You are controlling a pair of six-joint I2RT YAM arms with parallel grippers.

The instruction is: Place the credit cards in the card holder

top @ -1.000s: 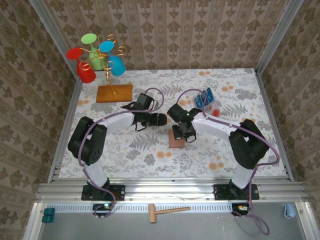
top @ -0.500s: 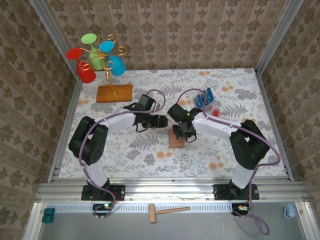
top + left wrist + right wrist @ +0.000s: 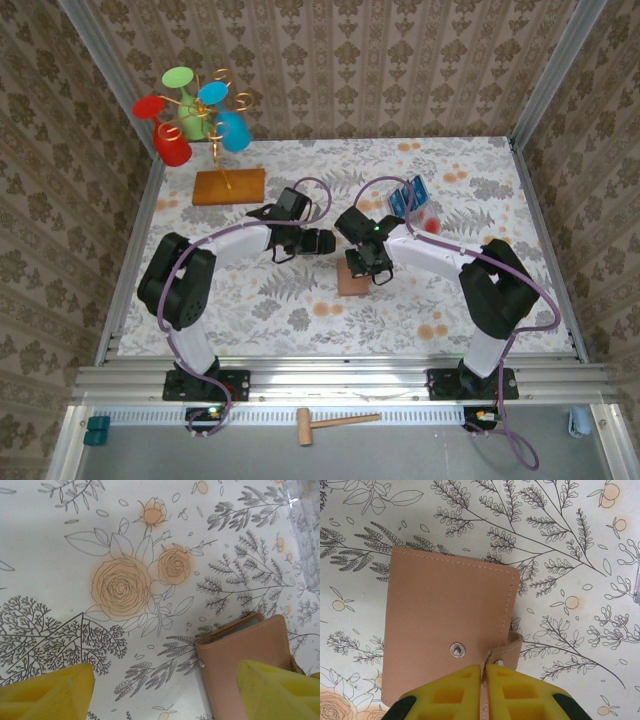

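Observation:
The tan card holder [image 3: 445,615] lies folded shut on the floral table, its snap stud facing up. My right gripper [image 3: 484,669] is shut, pinching the holder's strap [image 3: 512,647] at its right edge. From above, the card holder [image 3: 350,283] pokes out under the right gripper [image 3: 372,268]. My left gripper [image 3: 322,240] hovers just left of it, open, with nothing between its yellow fingers [image 3: 47,692]. A corner of the card holder [image 3: 240,655] lies by the right finger. The blue credit cards [image 3: 408,195] stand upright in a clear tray [image 3: 428,218] at the back right.
A wooden slab [image 3: 229,186] with a gold stem carrying coloured cups [image 3: 190,115] stands at the back left. The clear tray's edge [image 3: 305,530] shows beyond the left gripper. Patterned walls close in three sides. A small wooden mallet [image 3: 335,422] lies off the table, near the arm bases.
The left gripper has crept slightly right toward the card holder. The right gripper stays at the holder's strap with its fingers pressed together.

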